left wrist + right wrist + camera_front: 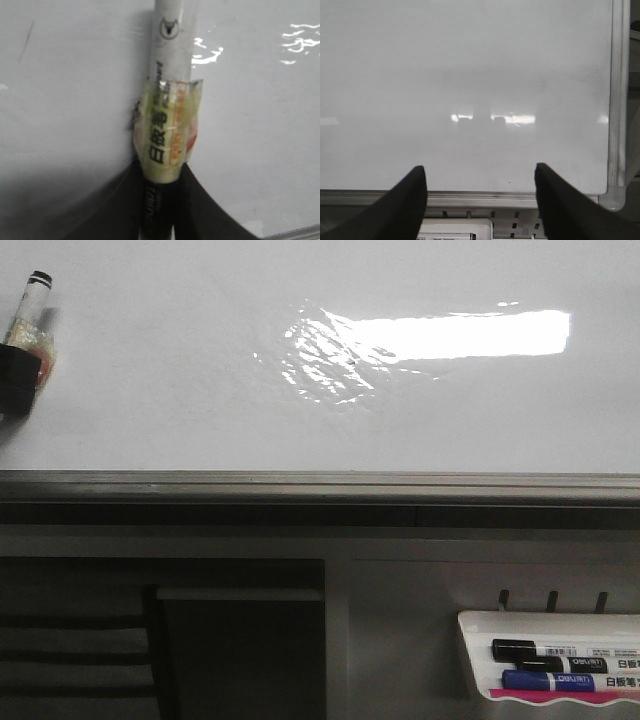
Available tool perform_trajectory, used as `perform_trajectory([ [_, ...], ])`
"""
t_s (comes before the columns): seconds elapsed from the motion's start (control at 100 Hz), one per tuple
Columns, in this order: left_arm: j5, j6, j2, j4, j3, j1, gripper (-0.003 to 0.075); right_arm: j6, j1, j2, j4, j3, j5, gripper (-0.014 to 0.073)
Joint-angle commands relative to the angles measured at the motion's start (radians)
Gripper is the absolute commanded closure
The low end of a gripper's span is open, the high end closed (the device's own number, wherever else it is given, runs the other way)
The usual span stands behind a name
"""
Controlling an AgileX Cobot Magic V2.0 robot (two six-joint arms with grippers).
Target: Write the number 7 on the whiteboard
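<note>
Glossy whiteboard (180,360) shows in every view; left fingers (160,210) clamp a taped marker (167,100) against it, right fingers (480,200) spread empty above the marker tray (480,625).

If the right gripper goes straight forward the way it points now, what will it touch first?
Most likely the whiteboard: the open right gripper faces its bare white surface just past the grey edge rail. Nothing shows between them, though depth is unclear.

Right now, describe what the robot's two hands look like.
Left hand: matt black fingers tapering upward, seen as a black block at the front view's left edge. Right hand: two matt black, smooth, curved fingers narrowing to blunt tips. No cables or markings show on either.
</note>
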Motion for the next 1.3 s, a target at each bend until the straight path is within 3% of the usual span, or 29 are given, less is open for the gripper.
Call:
perform_trajectory([
  [0.0, -0.055, 0.001, -0.015, -0.001, -0.032, -0.005, 0.0741, -0.002, -0.007, 0.013, -0.010, -0.023, -0.074, 0.0174],
  [0.09, 0.013, 0.001, -0.025, 0.017, -0.051, -0.005, 0.0741, -0.002, -0.007, 0.013, -0.010, -0.032, -0.065, 0.0175],
  [0.27, 0.387, 0.037, -0.073, 0.096, -0.165, -0.007, 0.0741, -0.013, -0.005, 0.053, 0.006, -0.132, 0.131, 0.0178],
  [0.37, 0.563, 0.119, -0.100, 0.090, -0.231, -0.030, 0.0741, -0.105, 0.004, 0.115, 0.114, -0.206, 0.252, 0.0182],
  [0.49, 0.752, 0.316, -0.123, -0.013, -0.308, -0.093, 0.0741, -0.340, 0.016, 0.207, 0.331, -0.275, 0.355, 0.0246],
  [0.65, 0.982, 0.762, -0.120, -0.381, -0.403, -0.196, 0.0741, -0.632, 0.040, 0.319, 0.639, -0.331, 0.399, 0.0323],
  [0.77, 1.005, 0.945, -0.120, -0.562, -0.433, -0.281, 0.0741, -0.814, 0.095, 0.399, 0.750, -0.365, 0.441, 0.0323],
  [1.01, 1.000, 1.026, -0.084, -0.563, -0.494, -0.456, 0.0741, -1.059, 0.321, 0.523, 0.764, -0.429, 0.456, 0.0323],
  [1.29, 0.991, 1.028, -0.030, -0.560, -0.514, -0.548, 0.0741, -1.138, 0.461, 0.621, 0.824, -0.485, 0.435, 0.0323],
])
